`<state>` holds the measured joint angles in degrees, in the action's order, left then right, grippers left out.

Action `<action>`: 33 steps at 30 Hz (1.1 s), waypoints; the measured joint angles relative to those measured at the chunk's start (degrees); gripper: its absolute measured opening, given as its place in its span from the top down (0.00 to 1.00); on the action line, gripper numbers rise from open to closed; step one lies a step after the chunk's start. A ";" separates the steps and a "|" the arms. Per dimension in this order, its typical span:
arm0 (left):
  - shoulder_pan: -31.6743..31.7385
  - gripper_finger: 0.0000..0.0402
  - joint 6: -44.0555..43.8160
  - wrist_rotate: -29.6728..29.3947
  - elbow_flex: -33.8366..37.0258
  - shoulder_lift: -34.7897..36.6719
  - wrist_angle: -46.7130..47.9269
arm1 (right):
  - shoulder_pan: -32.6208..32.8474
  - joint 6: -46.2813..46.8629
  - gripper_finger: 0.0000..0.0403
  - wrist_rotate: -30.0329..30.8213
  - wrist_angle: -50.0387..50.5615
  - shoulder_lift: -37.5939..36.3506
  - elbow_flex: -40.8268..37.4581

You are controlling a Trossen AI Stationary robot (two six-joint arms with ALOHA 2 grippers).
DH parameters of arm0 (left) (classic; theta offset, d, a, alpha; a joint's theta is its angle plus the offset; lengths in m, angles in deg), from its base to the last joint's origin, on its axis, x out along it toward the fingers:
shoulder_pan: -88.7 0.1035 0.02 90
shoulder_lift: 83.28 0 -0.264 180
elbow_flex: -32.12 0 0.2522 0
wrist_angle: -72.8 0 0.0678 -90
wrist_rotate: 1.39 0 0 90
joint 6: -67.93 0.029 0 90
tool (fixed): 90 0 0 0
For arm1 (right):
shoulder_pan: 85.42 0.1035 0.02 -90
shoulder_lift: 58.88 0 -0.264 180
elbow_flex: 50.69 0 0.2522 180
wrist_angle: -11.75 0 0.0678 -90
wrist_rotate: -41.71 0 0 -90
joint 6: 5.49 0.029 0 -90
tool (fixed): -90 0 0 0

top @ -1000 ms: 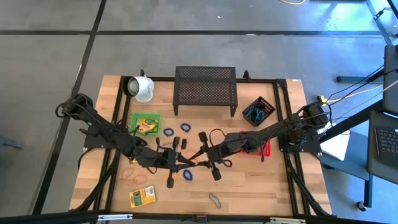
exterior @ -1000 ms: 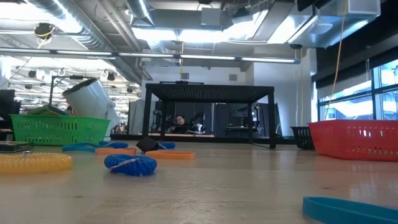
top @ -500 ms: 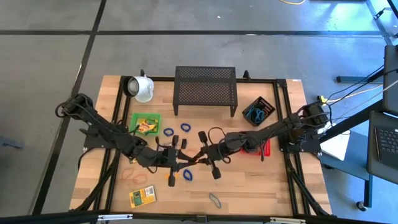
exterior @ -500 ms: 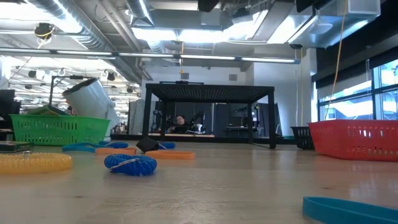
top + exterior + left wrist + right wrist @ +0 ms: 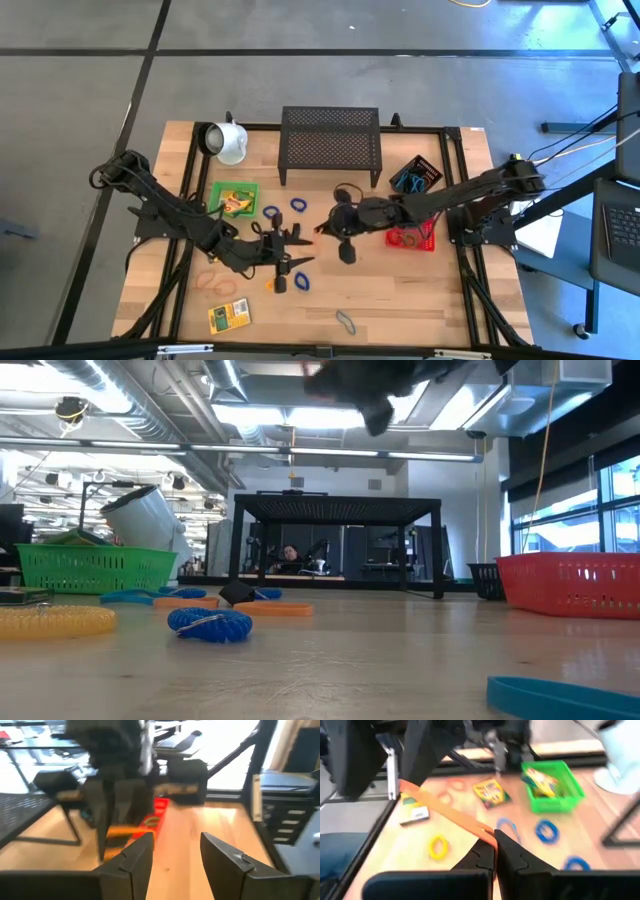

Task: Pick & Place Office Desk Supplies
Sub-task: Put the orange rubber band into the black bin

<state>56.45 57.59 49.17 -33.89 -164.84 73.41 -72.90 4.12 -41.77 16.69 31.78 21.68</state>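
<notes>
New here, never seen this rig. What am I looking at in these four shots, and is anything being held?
It is two dark robot arms bolted to a wooden table, each ending in a two-finger gripper. One camera looks straight down, one sits at table height, and one rides on each wrist.

On the table are a white mug, a black mesh rack, a green basket, a red basket, blue bands and a crayon box.

The right gripper is shut on an orange rubber band, lifted above mid-table. The left gripper faces it, open and empty.
</notes>
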 joint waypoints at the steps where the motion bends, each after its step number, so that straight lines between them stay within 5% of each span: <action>1: 0.00 0.60 -0.39 -0.91 0.00 0.00 0.75 | -0.13 0.60 0.99 0.68 2.36 -1.20 0.00; 10: -0.07 0.61 -3.97 -9.17 0.00 0.00 7.05 | -0.01 6.40 0.99 3.72 17.65 -11.01 -0.03; 22: -0.81 0.61 -11.29 -4.88 0.00 0.00 12.19 | -4.11 20.26 0.99 25.25 43.57 -21.78 -0.02; 33: -0.83 0.60 -13.54 -1.36 0.00 0.00 13.75 | -14.75 32.17 0.99 25.75 66.29 -21.99 -0.52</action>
<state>55.62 44.05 47.81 -33.89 -164.84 87.16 -87.65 36.29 -16.02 82.98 9.79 21.16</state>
